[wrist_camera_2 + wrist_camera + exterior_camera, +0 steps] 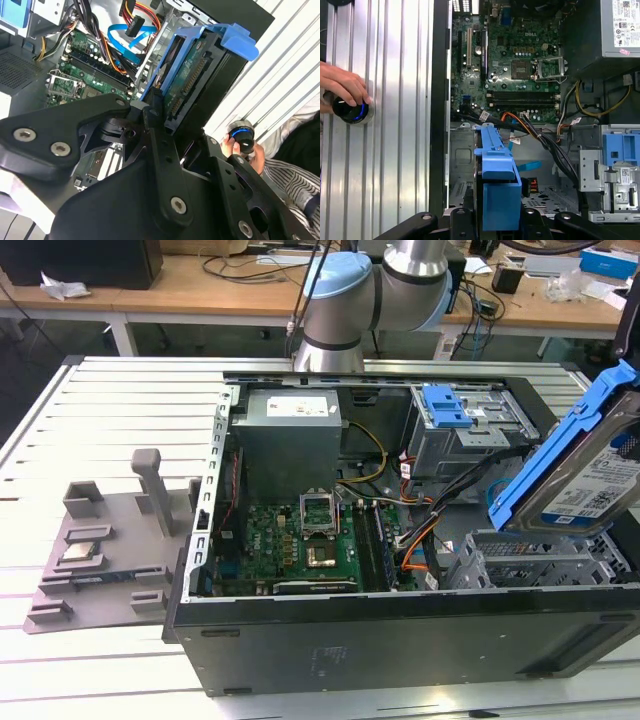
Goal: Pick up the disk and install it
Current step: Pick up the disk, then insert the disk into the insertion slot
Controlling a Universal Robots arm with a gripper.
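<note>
Hanging tilted above the open computer case [400, 640], the disk [585, 465] sits at the exterior view's right. Its blue frame faces outward and its lower end is over the metal drive cage [540, 560]. It seems to be clear of the cage, though the gap is hard to judge. In the second wrist view the pincer [175, 125] is clamped on the disk, with black fingers [155, 107] pressed against the frame's sides at one end. The far end sticks out unsupported.

That grip is the first risk. Because the disk is held at one end and on a slant, it could pivot or slide in the pincer if it bumps anything. Coming down slanted, a corner of the frame could catch on the cage rim and jam. The bundle of cables [545, 142] lies just beside the cage and could get trapped under the disk. A person's hand [342, 85] rests on a knob [351, 111] on the ribbed table [395, 150], well apart from the case.
</note>
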